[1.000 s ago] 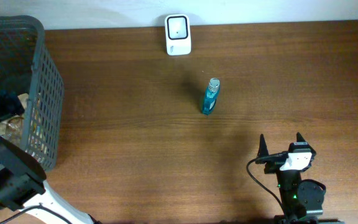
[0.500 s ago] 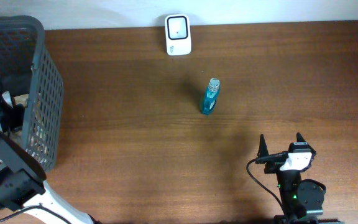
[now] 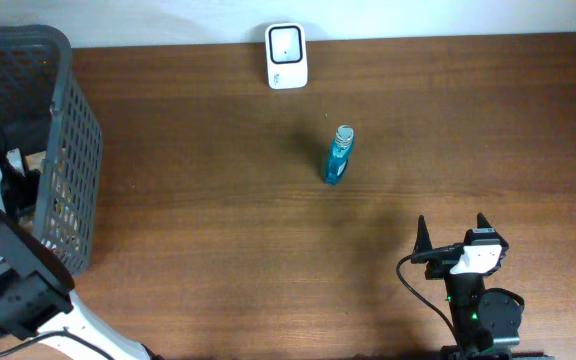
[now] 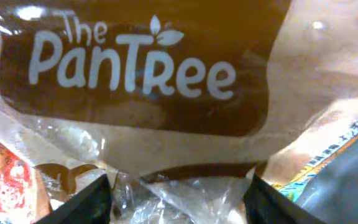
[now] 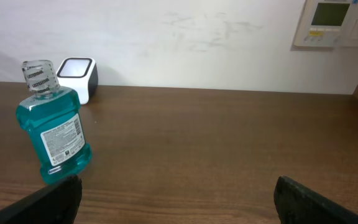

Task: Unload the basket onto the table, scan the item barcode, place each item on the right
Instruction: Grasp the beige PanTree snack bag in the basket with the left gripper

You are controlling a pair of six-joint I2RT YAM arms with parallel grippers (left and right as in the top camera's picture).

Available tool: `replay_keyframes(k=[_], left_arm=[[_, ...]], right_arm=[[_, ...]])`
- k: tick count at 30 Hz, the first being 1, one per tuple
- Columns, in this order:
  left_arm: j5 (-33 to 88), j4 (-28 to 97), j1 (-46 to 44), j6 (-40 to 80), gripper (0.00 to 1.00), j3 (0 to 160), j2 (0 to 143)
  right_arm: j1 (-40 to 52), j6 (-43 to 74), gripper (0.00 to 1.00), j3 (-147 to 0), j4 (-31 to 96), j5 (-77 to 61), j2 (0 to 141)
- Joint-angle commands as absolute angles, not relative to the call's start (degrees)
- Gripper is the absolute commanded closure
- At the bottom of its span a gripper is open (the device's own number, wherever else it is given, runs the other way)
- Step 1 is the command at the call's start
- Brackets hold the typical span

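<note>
- Your right gripper sits spread wide and empty, apart from the mouthwash bottle.
- Your left gripper, far left of that bottle, straddles a PanTree bag; whether it is pinching the bag, you cannot tell.

A brown wooden table carries a dark grey plastic mesh basket at its left edge and a white box-shaped barcode scanner at the middle of its far edge. A teal plastic mouthwash bottle stands near the table's middle, in front of the scanner and slightly to its right, well apart from the basket. Inside the basket, among other packets, lies a clear plastic bag printed "The PanTree".
</note>
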State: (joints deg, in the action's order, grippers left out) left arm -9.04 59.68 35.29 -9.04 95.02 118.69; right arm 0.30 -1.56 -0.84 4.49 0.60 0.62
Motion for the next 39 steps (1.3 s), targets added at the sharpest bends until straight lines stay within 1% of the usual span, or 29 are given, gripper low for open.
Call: replay_keyframes(k=[1,2,4,7,10,13,14,20,28,35,39], left_arm=[[-7.97,58.11,35.33,-9.34,0.42,90.43,118.17],[-7.97,57.65,35.33,-9.34,0.42,89.93,118.17],[-7.97,57.45,35.33,-9.34,0.52,89.65,118.17],[-7.97,56.95,35.33,-9.34,0.61,89.67,118.17],[-7.97,56.14,35.33,-9.34,0.78,89.67,118.15],[-7.97,55.31,35.31,-9.34,0.97,89.71,118.15],[-7.97,55.07,35.33,-9.34,1.00,89.73,118.13],[-7.92,55.18,35.31,-9.26,1.00,92.66,117.05],[-6.11,54.87,35.31,-8.21,1.00,99.81,109.84],[10.26,50.70,35.31,-8.21,1.00,103.07,99.96],[27.31,46.94,35.27,-8.10,1.00,103.07,93.86]], right_arm=[[-0.08,-1.67,0.02,-0.32,4.67,0.69,0.19],[-0.08,-1.67,0.02,-0.32,4.67,0.69,0.19],[-0.08,-1.67,0.02,-0.32,4.67,0.69,0.19],[-0.08,-1.67,0.02,-0.32,4.67,0.69,0.19],[-0.08,-1.67,0.01,-0.32,4.67,0.69,0.19],[-0.08,-1.67,0.02,-0.32,4.67,0.69,0.19],[-0.08,-1.67,0.02,-0.32,4.67,0.69,0.19],[-0.08,-1.67,0.02,-0.32,4.67,0.69,0.19],[-0.08,-1.67,0.02,-0.32,4.67,0.69,0.19],[-0.08,-1.67,0.02,-0.32,4.67,0.69,0.19],[-0.08,-1.67,0.02,-0.32,4.67,0.69,0.19]])
